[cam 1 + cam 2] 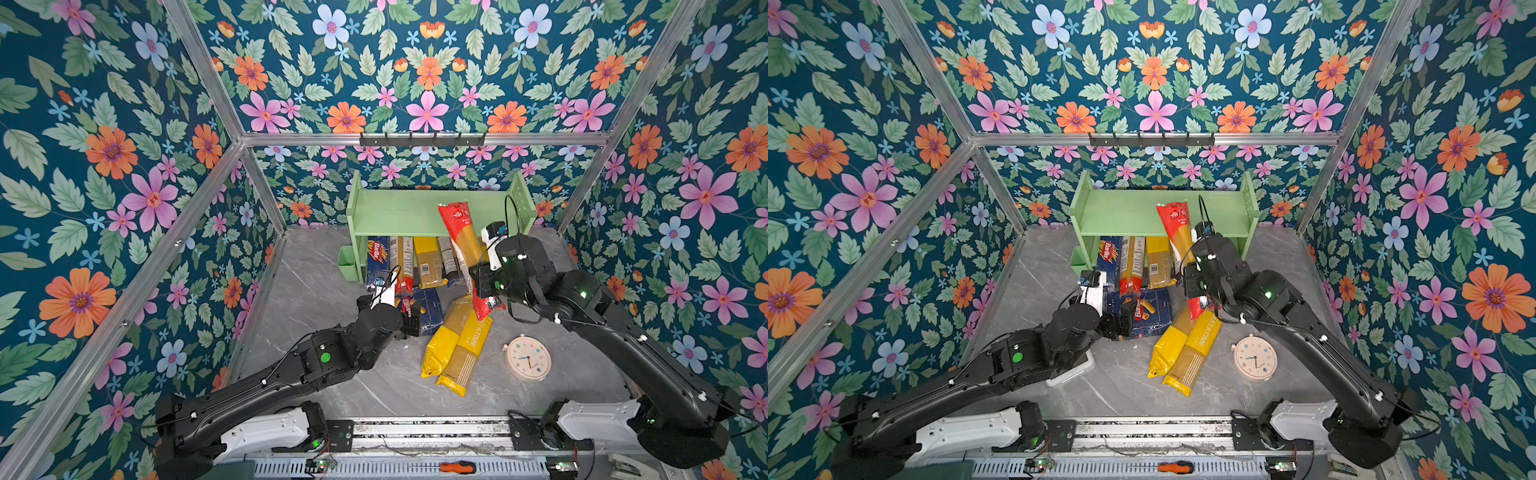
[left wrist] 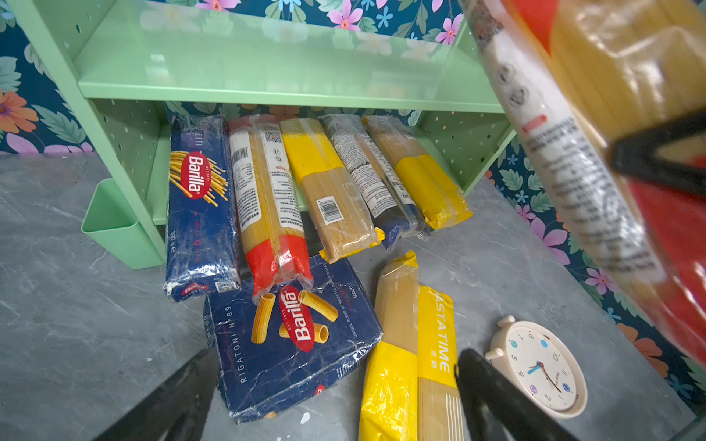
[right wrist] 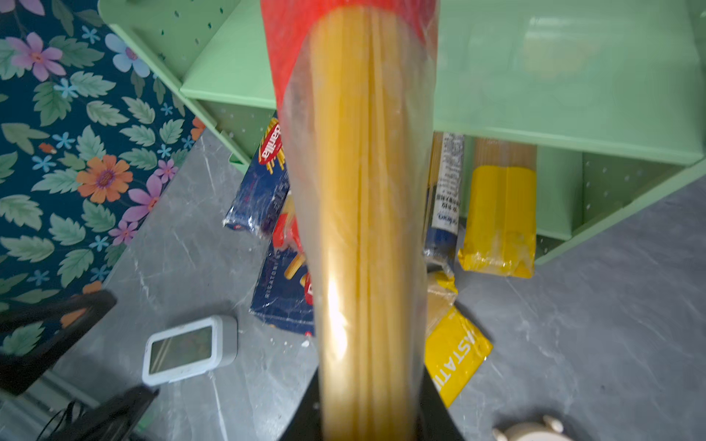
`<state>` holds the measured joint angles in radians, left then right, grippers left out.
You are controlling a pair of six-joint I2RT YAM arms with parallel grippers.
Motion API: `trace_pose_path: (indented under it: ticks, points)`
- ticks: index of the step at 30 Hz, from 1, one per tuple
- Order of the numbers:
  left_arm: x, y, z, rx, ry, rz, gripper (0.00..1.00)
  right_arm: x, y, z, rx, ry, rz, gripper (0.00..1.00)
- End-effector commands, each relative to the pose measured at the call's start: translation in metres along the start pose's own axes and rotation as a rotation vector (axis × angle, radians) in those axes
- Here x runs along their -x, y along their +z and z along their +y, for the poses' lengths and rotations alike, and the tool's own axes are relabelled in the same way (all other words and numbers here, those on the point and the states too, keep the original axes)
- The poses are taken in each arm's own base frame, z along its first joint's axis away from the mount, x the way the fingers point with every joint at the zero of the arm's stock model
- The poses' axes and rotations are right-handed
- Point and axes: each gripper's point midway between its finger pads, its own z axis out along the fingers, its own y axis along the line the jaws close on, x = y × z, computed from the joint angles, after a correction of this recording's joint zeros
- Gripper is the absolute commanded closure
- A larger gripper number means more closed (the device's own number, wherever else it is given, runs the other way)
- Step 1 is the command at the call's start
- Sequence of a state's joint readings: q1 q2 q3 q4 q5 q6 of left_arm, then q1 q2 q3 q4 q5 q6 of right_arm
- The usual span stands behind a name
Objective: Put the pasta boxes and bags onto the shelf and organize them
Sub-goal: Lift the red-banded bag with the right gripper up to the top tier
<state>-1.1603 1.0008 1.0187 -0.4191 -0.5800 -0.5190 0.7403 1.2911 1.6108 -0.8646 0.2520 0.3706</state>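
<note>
Gripper of right arm (image 1: pixel 480 287) aloft, tight around red-ended bag (image 1: pixel 463 232).

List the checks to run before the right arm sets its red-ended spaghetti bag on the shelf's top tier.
1. Grip: ok. The right gripper is shut on the red-ended bag, toward its near end.
2. Top tier free: ok. No pack lies on it.
3. Bag's far end higher than the tier's front edge: cannot tell. It overlaps the tier in both top views, but its height is unclear.
4. Left gripper out of the way: ok. It is open and raised by the rigatoni box.
5. Lower tier as fallback: not ok. Five packs lie side by side and nearly fill it.
</note>
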Motion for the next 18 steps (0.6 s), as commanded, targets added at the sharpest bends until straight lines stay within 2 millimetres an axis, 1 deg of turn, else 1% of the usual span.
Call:
trace_pose_path:
  ticks: [1, 4, 8, 11, 12, 13, 16, 18]
  points:
    - [0.006, 0.001, 0.001, 0.022, 0.043, -0.013, 0.00, 0.051, 0.011, 0.005, 0.016, -0.032, -0.127, 0.89]
    - [0.009, 0.005, 0.000, 0.034, 0.058, -0.016, 0.00, 0.077, 0.026, -0.005, -0.063, -0.077, -0.160, 0.89]
    - [0.011, 0.010, -0.001, 0.033, 0.059, -0.016, 0.00, 0.104, 0.046, -0.022, -0.114, -0.079, -0.187, 0.89]
    - [0.011, 0.014, -0.002, 0.030, 0.053, -0.017, 0.00, 0.122, 0.064, -0.041, -0.152, -0.072, -0.195, 0.89]
    - [0.012, 0.015, -0.002, 0.030, 0.050, -0.018, 0.00, 0.125, 0.076, -0.050, -0.177, -0.074, -0.184, 0.89]
    - [0.011, 0.016, -0.001, 0.033, 0.048, -0.017, 0.00, 0.131, 0.082, -0.058, -0.202, -0.075, -0.185, 0.89]
    - [0.011, 0.017, 0.001, 0.039, 0.042, -0.019, 0.00, 0.147, 0.093, -0.078, -0.231, -0.067, -0.185, 0.89]
    - [0.010, 0.018, 0.003, 0.041, 0.037, -0.020, 0.00, 0.154, 0.103, -0.089, -0.249, -0.064, -0.173, 0.89]
